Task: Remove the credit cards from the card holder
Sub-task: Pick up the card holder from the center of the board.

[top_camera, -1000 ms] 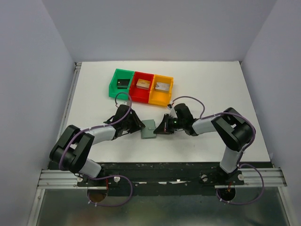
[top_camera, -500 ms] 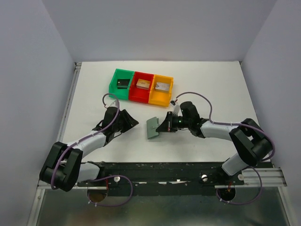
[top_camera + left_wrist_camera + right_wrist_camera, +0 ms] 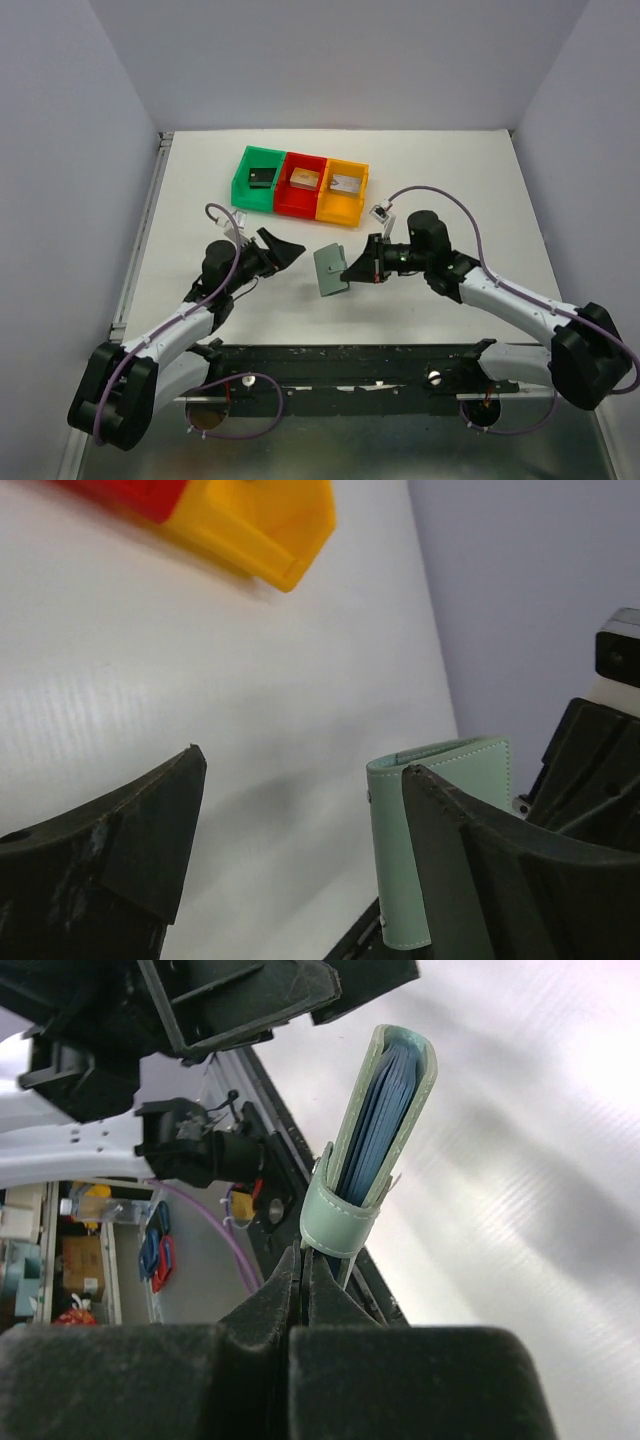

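The card holder (image 3: 331,269), a small pale grey-green wallet, is folded shut and held on edge well above the table. My right gripper (image 3: 352,272) is shut on its side tab; in the right wrist view the fingertips (image 3: 303,1256) pinch just below the tab and the card holder (image 3: 400,1080) shows blue-grey inner pockets. The credit cards are hidden inside. My left gripper (image 3: 285,248) stands open to the holder's left, apart from it. In the left wrist view the card holder (image 3: 392,860) sits partly behind my left gripper's (image 3: 303,762) right finger.
Green (image 3: 243,180), red (image 3: 287,190) and orange (image 3: 355,200) bins stand in a row at the back, each with a small block inside. The orange bin (image 3: 265,525) shows at the top of the left wrist view. The black rail runs along the near edge.
My left gripper has opened wide and risen. The right arm has carried the holder slightly right and tipped it up on edge.
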{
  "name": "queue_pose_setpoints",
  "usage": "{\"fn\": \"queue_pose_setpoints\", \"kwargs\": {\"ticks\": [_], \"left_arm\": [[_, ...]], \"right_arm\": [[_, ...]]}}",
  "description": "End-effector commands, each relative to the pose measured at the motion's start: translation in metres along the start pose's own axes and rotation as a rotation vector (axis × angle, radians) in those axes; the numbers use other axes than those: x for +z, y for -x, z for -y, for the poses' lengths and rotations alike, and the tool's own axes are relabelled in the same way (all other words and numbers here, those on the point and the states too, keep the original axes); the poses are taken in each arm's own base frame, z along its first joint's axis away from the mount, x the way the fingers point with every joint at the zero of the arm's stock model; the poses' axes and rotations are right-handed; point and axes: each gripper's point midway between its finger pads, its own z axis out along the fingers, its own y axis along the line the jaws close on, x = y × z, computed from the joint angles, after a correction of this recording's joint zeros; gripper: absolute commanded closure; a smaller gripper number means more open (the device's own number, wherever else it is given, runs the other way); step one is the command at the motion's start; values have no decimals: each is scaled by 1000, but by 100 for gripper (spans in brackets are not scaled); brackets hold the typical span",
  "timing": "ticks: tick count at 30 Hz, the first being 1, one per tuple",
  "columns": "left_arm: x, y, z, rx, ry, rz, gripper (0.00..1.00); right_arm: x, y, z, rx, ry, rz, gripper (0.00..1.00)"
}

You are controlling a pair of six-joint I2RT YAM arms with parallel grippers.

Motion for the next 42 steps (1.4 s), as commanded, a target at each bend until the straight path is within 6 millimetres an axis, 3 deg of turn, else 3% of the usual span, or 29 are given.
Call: {"fn": "queue_pose_setpoints", "kwargs": {"ticks": [1, 8, 14, 29, 35, 42], "left_arm": [[-17, 16, 76, 76, -319, 16, 2], [-53, 14, 128, 142, -591, 15, 1], [-72, 4, 154, 167, -758, -58, 1], [-71, -11, 142, 181, -704, -111, 1], [-73, -19, 156, 189, -760, -156, 3], [-78, -24, 181, 188, -859, -178, 20]], "right_arm": [[-20, -1, -41, -103, 109, -34, 100], [-42, -2, -80, -185, 254, -13, 100], [-51, 6, -105, -215, 330, 4, 100], [-57, 26, -128, -247, 377, 47, 100], [-55, 29, -132, -248, 399, 43, 100], [-53, 27, -129, -243, 401, 30, 100]]}}
